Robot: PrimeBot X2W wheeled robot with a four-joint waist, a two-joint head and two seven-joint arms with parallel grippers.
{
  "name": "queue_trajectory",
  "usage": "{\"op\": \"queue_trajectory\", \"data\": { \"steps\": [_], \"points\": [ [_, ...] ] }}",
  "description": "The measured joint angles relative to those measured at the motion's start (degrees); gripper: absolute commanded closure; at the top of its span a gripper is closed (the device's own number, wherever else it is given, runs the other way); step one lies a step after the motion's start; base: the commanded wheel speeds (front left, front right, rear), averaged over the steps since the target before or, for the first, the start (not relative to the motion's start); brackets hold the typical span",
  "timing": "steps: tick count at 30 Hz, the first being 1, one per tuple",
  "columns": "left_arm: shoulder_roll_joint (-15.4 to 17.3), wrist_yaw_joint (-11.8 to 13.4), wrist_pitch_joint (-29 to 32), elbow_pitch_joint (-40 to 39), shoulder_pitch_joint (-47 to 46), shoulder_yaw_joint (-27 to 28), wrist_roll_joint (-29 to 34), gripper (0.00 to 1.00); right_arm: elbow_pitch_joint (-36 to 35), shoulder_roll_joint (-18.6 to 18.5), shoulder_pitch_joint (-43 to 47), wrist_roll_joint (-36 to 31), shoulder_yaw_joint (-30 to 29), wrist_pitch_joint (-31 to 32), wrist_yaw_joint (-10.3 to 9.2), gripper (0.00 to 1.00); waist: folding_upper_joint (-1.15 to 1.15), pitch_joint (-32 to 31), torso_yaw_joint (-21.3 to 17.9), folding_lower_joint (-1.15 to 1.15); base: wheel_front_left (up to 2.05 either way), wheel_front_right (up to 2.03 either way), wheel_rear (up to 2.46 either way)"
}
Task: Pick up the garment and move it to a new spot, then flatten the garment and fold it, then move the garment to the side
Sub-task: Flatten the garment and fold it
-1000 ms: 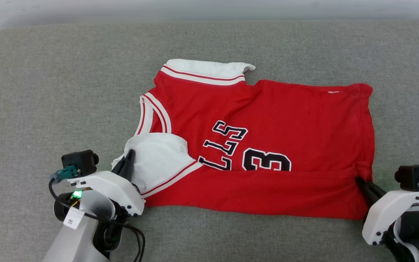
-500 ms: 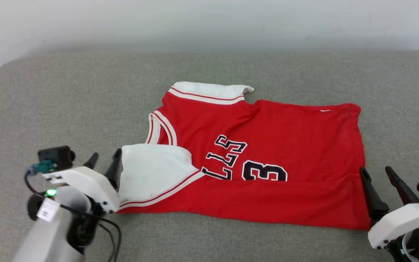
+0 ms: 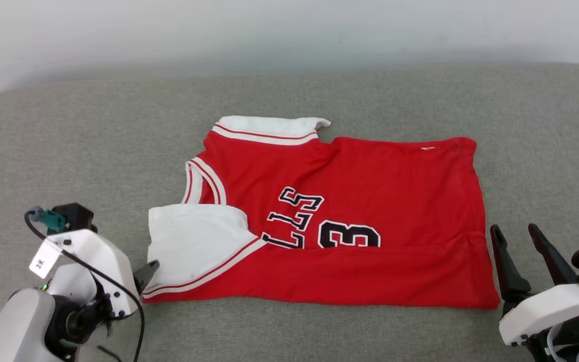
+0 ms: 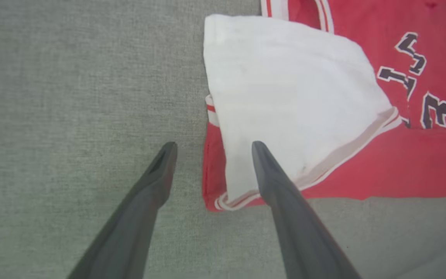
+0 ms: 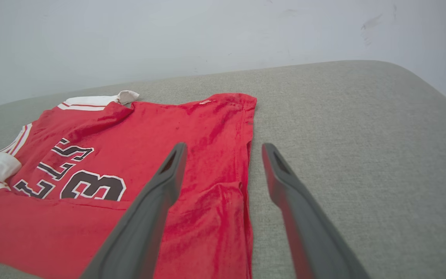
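Head view: the garment [image 3: 350, 211] lies mid-cushion on the grey sofa seat [image 3: 68, 151], collar to the robot's L, hem to the R. Near long edge is turned up over the bottom of the lettering, and the white sleeve [image 3: 194, 241] is laid over the front. So I'd say the fold step is in hand, w/ one lengthwise fold down and more to go.

Right gripper [image 3: 513, 229] sits just beside the near R corner, fingers apart, nothing in them. Left gripper [image 4: 213, 145] is also spread wide & empty; in the left wrist view one finger is over the sleeve's edge, the other over bare cushion. Can't tell if it touches.

Nxt move prob. needs a fresh pinch at both ends, catching both layers together, else the turned-up edge slips open. Sideways move not yet begun.
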Motion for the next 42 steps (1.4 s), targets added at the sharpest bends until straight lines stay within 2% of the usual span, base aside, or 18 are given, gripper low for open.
{"op": "queue_trajectory", "data": {
  "steps": [4,9,10,11,12,16,24,29,33,36,42],
  "points": [
    [0.96,2.16,4.28,-0.31,1.18,-0.44,-0.63,0.0,-0.63,0.31,-0.8,-0.85,0.36,0.01,0.0,0.0,0.0,1.86,-1.11,0.0,0.0,0.0,0.0],
    [0.92,2.57,7.12,0.87,1.17,-0.89,-2.0,0.0,-1.1,0.31,-1.78,-1.6,0.52,-0.18,0.0,0.0,0.0,4.12,-2.5,0.0,0.0,0.0,0.0],
    [0.91,2.54,7.71,1.22,1.02,-0.97,-2.41,0.24,-1.21,0.29,-2.07,-1.7,0.52,-0.35,0.0,0.0,0.0,4.47,-2.73,0.0,0.0,0.0,0.0],
    [0.96,2.4,8.1,1.41,0.77,-1.02,-2.57,0.59,-1.38,0.23,-2.23,-1.76,0.47,-0.36,0.0,0.0,0.0,4.78,-2.94,0.0,0.0,0.0,0.0],
    [0.94,2.3,8.28,1.56,0.71,-1.08,-2.65,1.0,-1.45,0.15,-2.25,-2.25,0.29,-0.35,0.0,0.0,0.0,5.01,-3.12,0.0,0.0,0.0,0.0],
    [0.63,1.23,8.39,1.9,0.32,-1.36,-3.13,1.0,-1.98,-0.24,-2.27,-3.64,-0.27,-0.23,0.0,0.0,0.0,5.36,-3.31,0.0,0.0,0.0,0.0],
    [-0.33,-0.56,3.46,0.2,0.27,-2.36,-1.05,1.0,-2.88,-0.93,-2.1,-4.02,-1.56,2.98,0.0,0.0,0.0,3.87,-2.53,0.01,0.0,0.0,0.0],
    [0.49,-0.29,0.91,-3.28,0.12,-1.97,0.6,1.0,-0.98,-2.1,-0.66,-0.42,-1.83,14.04,0.0,0.0,0.0,3.08,-1.78,0.01,0.0,0.0,0.0],
    [1.08,0.34,0.15,-6.8,0.15,-1.77,1.62,1.0,-0.23,-4.2,0.26,2.34,-1.69,24.94,0.0,0.0,0.0,3.23,-1.2,0.01,0.0,0.0,0.0],
    [1.38,0.85,-0.13,-8.94,0.16,-1.72,2.1,1.0,-0.65,-5.77,0.06,3.86,-0.35,30.62,0.0,0.0,0.0,3.99,-0.89,0.01,0.0,0.0,0.0],
    [1.35,1.13,-0.15,-11.03,0.06,-2.23,2.63,1.0,0.58,-7.7,-3.15,5.91,2.57,34.34,0.0,0.0,0.0,6.09,-0.05,0.01,0.0,0.0,0.0]
  ]
}}
